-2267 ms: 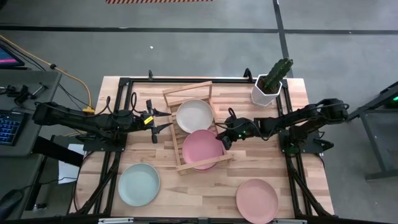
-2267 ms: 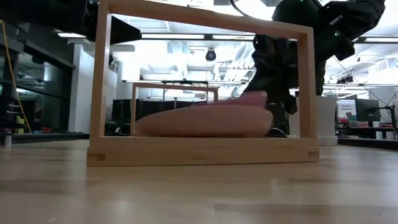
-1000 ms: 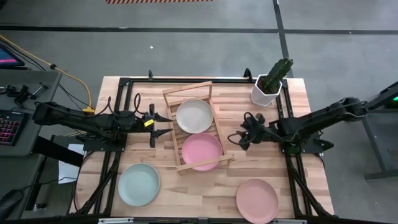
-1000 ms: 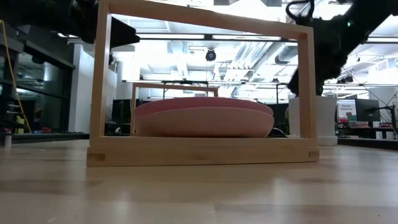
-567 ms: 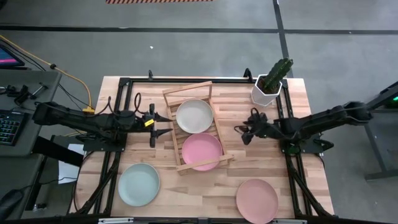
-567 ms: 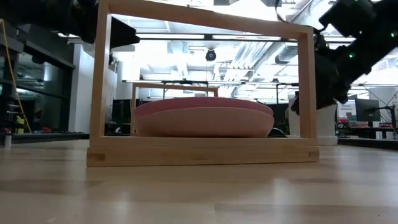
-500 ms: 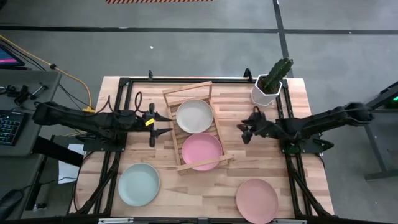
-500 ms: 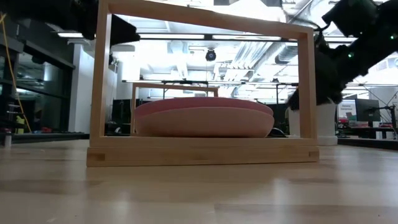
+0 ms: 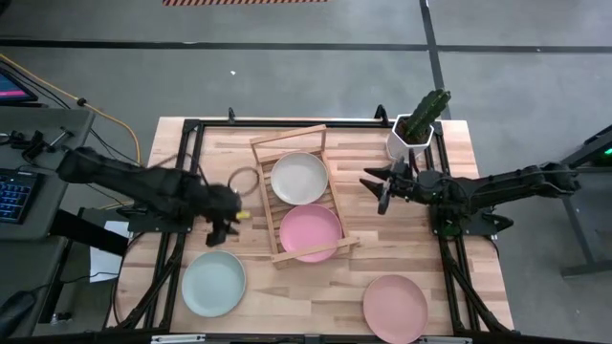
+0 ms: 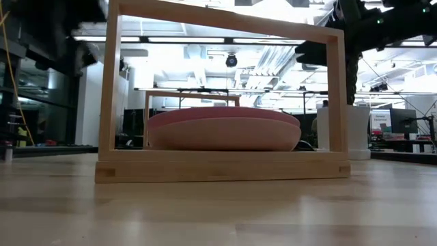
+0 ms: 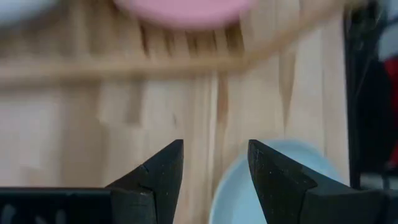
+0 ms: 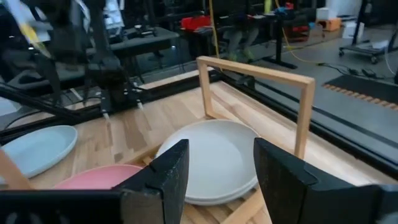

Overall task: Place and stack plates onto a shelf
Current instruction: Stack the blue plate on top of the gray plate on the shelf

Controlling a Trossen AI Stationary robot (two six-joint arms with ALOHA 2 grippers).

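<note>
The wooden shelf holds a cream plate at its far end. At its near end lies a pink plate, which the low view shows as two stacked pink plates. A mint plate and another pink plate lie flat on the table near its front edge. My left gripper is open, left of the shelf and just beyond the mint plate. My right gripper is open, right of the shelf, facing the cream plate.
A white cactus pot stands at the far right corner, behind my right arm. Black frame rails run along the table's left and right sides. Bare wood lies between the two loose plates at the front.
My left gripper has swung from beside the shelf's far end toward the near edge and tipped downward, ending over the far rim of the mint plate. My right gripper has drawn away from the pink plates, toward the far edge and upward. The upper pink plate on the shelf has settled flat onto the one below; the other plates have kept still.
</note>
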